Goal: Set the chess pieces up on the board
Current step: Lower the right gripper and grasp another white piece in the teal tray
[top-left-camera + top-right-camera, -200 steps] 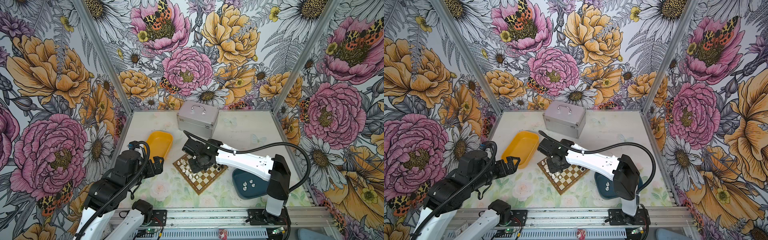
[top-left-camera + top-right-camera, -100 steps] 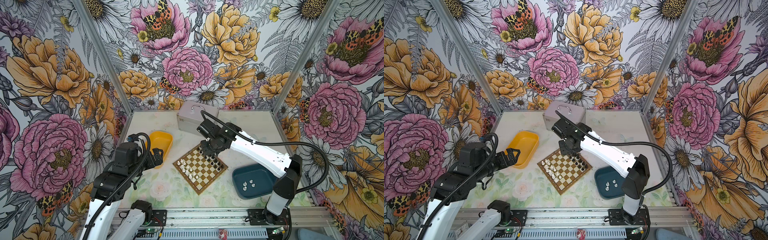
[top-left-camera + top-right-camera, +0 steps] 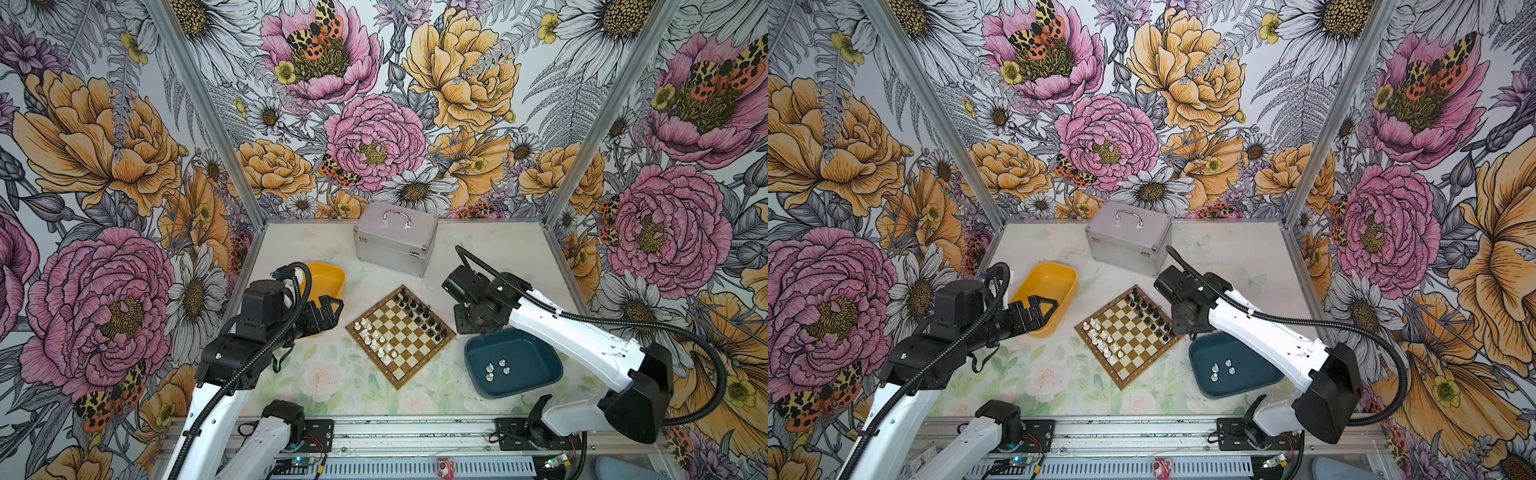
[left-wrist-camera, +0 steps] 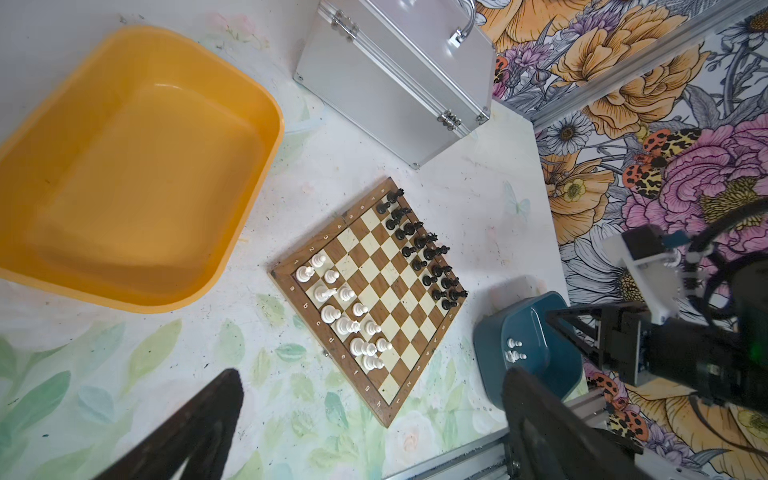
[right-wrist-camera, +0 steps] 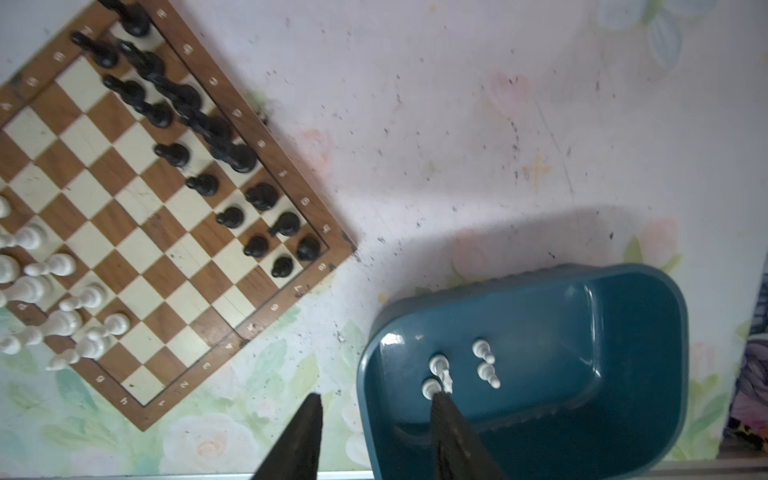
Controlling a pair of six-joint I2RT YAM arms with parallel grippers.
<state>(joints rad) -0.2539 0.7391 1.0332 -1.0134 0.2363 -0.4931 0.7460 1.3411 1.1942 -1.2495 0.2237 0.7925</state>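
Chess pieces (image 3: pixel 419 311) mostly stand on the board (image 3: pixel 405 338) at the middle of the tabletop in both top views. Black fills two rows along one side and white bunches along the opposite side. Four more white ones lie in the teal tray (image 3: pixel 528 361) toward the front right corner. The left claw (image 3: pixel 332 311) hangs spread wide by the yellow tray (image 3: pixel 328 278) near the left edge. A silver case (image 3: pixel 395 245) at the far edge blocks nothing.

The left wrist view shows the yellow tray (image 4: pixel 137 166) empty and the white ranks crowded, so setting another piece down could topple its neighbours.

In the right wrist view the right claw (image 5: pixel 376 397) is parted and pinches nothing, poised over the teal tray's rim (image 5: pixel 365 374). Two of the tray's pieces touch, so a pinch may catch both, and the wall could foul a finger (image 5: pixel 453 436).
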